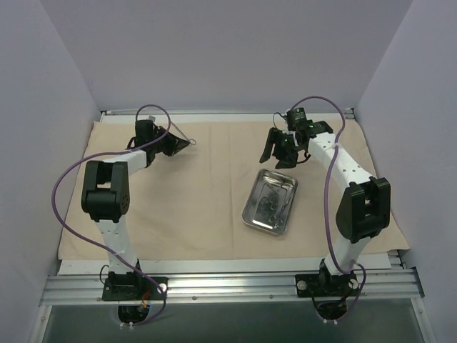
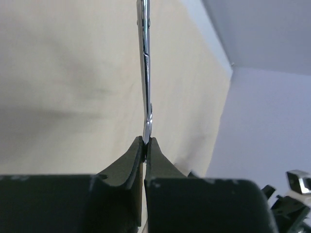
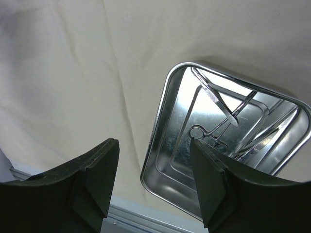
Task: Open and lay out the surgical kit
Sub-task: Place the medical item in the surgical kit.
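**Surgical kit partly laid out.** A thin steel instrument (image 2: pixel 145 77) is seen pinched near one end by the tightly clenched left gripper (image 2: pixel 146 141). It is held edge-on above the far-left part of the beige cloth wrap (image 1: pixel 193 207), which lies spread flat over the table. The piece has a small ring at one end, as can be told from above.

On the other side, the right gripper (image 3: pixel 154 145) is held with its jaws parted and nothing between them, just beyond the far end of the steel tray (image 3: pixel 162 107). The tray is set at a slant on the cloth, right of centre. Inside it, tweezers (image 3: pixel 217 99) are laid across a ring-handled instrument (image 3: pixel 206 133), with at least one more slim piece beside them.

The instruments are judged to be light, stiff and slick. A grip at one end, as on the held piece, is likely to let it swivel. Those in the tray lie flat on polished metal and are crossed, so one may be dragged along when another is lifted. A hold across the shank near the pivot, or on the uppermost piece first, is thought safest. The tray is rigid and could be taken by its raised rim. It may slide on the soft cloth, which would bunch if pushed.
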`<action>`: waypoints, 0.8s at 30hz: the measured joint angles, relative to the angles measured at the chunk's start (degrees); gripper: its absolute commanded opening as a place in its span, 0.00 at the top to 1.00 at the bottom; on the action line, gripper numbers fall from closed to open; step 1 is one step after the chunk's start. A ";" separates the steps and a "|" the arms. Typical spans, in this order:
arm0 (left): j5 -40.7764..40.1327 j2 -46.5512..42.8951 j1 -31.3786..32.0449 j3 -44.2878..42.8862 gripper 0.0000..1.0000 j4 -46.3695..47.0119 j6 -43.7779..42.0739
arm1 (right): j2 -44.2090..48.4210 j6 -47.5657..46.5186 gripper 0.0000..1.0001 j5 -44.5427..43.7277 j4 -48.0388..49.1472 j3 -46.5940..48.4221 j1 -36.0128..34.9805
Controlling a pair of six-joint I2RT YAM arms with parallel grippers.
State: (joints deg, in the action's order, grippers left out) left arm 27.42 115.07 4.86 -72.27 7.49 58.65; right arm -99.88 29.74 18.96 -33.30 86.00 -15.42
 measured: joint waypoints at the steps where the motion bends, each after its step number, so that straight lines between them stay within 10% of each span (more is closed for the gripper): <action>1: -0.42 0.35 0.00 -0.76 0.98 1.84 1.57 | 0.13 0.00 0.40 0.00 0.11 -0.48 0.00; 12: -3.19 7.72 -0.07 -6.51 0.97 8.83 11.85 | 3.15 -0.07 0.40 0.44 0.11 -3.89 1.88; 24: -3.65 12.15 -0.07 -9.62 0.68 5.35 14.36 | 3.30 -0.26 0.40 0.70 0.13 -4.13 3.82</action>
State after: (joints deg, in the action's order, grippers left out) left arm 23.77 127.22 4.80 -81.89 12.84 73.01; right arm -96.57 29.47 19.66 -33.17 81.87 -11.60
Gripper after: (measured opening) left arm 0.248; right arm 0.602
